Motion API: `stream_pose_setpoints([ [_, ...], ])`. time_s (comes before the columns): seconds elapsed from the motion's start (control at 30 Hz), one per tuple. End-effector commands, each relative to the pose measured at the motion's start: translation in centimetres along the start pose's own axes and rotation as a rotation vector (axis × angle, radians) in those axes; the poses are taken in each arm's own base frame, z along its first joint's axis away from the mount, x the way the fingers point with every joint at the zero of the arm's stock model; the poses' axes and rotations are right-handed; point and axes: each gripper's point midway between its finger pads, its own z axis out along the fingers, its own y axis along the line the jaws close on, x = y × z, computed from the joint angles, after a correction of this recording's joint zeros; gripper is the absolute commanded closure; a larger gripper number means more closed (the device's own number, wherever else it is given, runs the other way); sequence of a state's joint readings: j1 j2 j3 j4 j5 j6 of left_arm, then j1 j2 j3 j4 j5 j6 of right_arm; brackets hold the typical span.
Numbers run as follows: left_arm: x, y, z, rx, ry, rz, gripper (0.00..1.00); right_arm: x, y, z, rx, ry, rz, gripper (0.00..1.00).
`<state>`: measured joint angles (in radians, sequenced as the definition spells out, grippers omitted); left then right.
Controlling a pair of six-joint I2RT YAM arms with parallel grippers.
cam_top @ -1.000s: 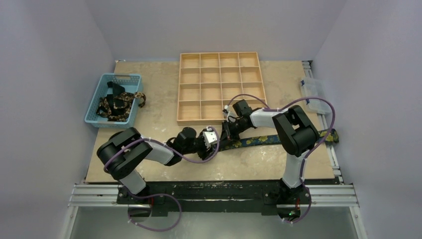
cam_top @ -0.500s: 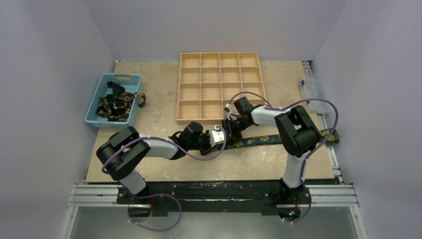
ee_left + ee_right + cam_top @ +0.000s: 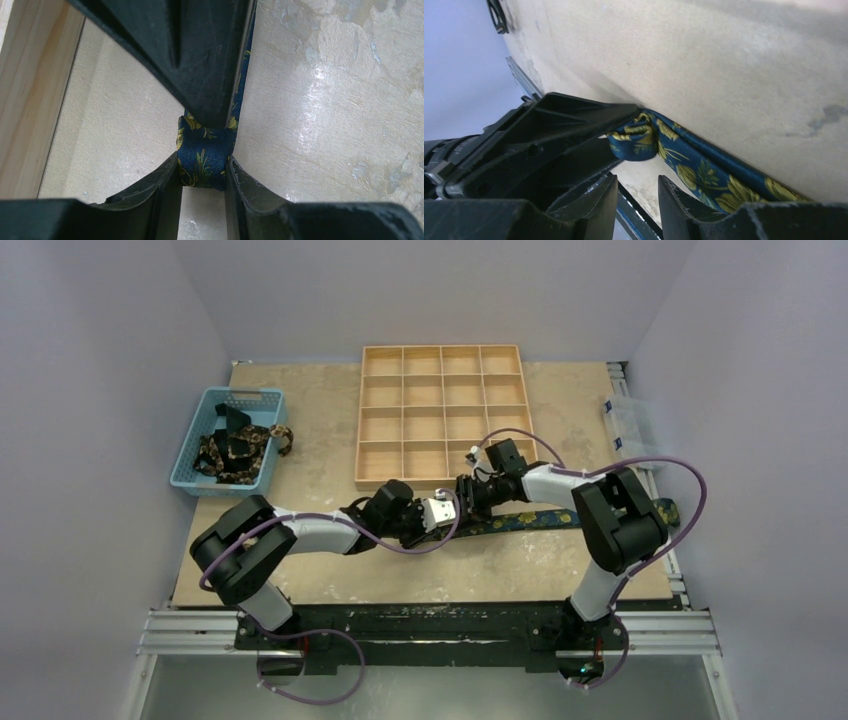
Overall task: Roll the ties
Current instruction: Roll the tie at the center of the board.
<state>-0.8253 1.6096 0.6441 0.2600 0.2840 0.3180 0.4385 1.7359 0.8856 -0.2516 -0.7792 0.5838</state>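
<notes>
Navy tie (image 3: 204, 152) has its rolled end pinched in your left gripper (image 3: 202, 177); your right gripper (image 3: 637, 197), just right, stands part-open, empty.

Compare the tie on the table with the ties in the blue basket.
The tie on the table lies stretched out; the ties in the blue basket sit heaped and tangled. The table tie's end is pinched by the left gripper; nothing touches the basket ties. Both carry yellow-gold floral print.
</notes>
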Motion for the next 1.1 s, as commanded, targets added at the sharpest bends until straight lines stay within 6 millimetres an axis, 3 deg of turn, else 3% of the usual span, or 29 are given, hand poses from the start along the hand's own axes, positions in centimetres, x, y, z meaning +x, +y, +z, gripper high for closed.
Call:
stream_pose_setpoints([
  [0.0,1.3,-0.6,-0.4,0.022,0.071,-0.021,0.82,-1.5,2.9,0.8,-0.109,-0.032,-0.052,0.63],
  [0.13,1.2,-0.8,-0.5,0.027,0.066,-0.025,0.81,-1.6,3.4,2.2,-0.112,-0.012,-0.065,0.61],
  [0.23,1.3,-0.9,-0.4,0.030,0.067,-0.030,0.81,-1.4,2.9,3.3,-0.095,0.007,-0.059,0.65],
  [0.3,1.3,-0.9,-0.3,0.029,0.069,-0.032,0.81,-1.3,2.4,3.6,-0.079,0.007,-0.057,0.74],
  [0.4,1.4,-1.0,-0.3,0.032,0.069,-0.033,0.81,-0.8,1.3,3.7,-0.045,0.013,-0.052,0.98],
  [0.43,1.5,-0.9,-0.4,0.029,0.066,-0.034,0.81,-0.6,0.7,3.7,-0.022,0.017,-0.051,1.00],
  [0.67,0.9,-1.6,-0.5,0.035,-0.027,-0.040,0.54,1.1,-4.1,4.1,0.072,0.074,0.009,1.00],
  [0.87,-0.3,-1.3,-0.2,0.015,-0.118,-0.043,0.48,1.9,-6.8,3.6,0.120,0.099,0.065,1.00],
  [1.07,0.2,-1.3,0.4,-0.001,-0.147,-0.061,0.44,2.4,-9.6,2.4,0.209,0.120,0.101,1.00],
])
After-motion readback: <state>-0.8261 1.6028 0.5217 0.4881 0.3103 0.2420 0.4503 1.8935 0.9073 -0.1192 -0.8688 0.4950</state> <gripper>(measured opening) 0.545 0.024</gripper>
